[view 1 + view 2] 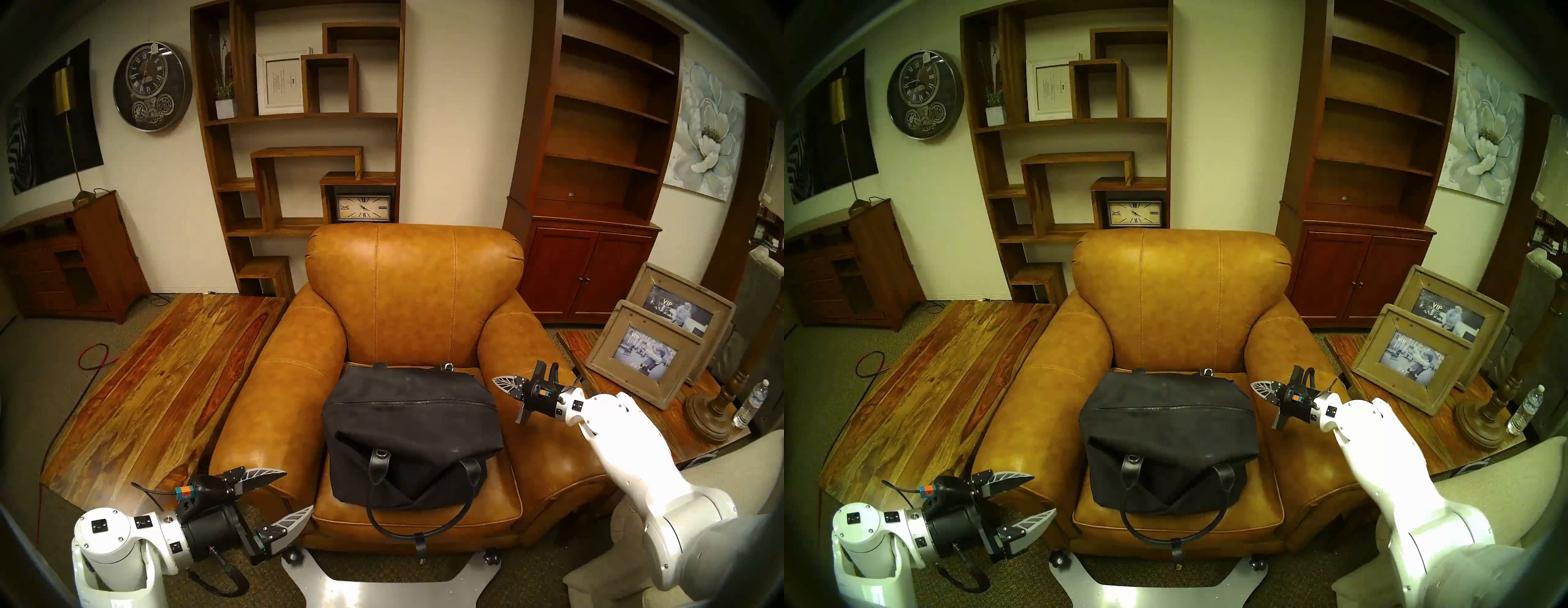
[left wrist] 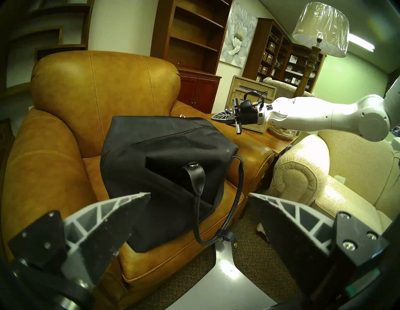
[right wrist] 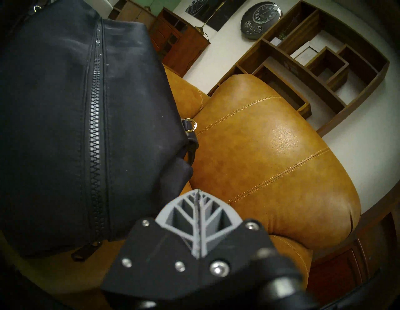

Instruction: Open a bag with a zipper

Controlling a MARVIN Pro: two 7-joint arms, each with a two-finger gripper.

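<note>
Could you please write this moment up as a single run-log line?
bag on armchair seat | zipper closed | right gripper shut, empty, beside bag | left gripper open, clear of bag

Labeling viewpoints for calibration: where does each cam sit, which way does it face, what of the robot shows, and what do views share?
Head stereo left: on the head, looks down at the armchair and bag; left tool open, right tool shut.
Head stereo right: near-identical, shifted slightly.
Left wrist: low at the chair's front left, faces across the bag to the right arm; own fingers spread.
Right wrist: beside the bag's right end, faces along the zipper; own fingers pressed together.
Shared: bag and armchair in all four.
</note>
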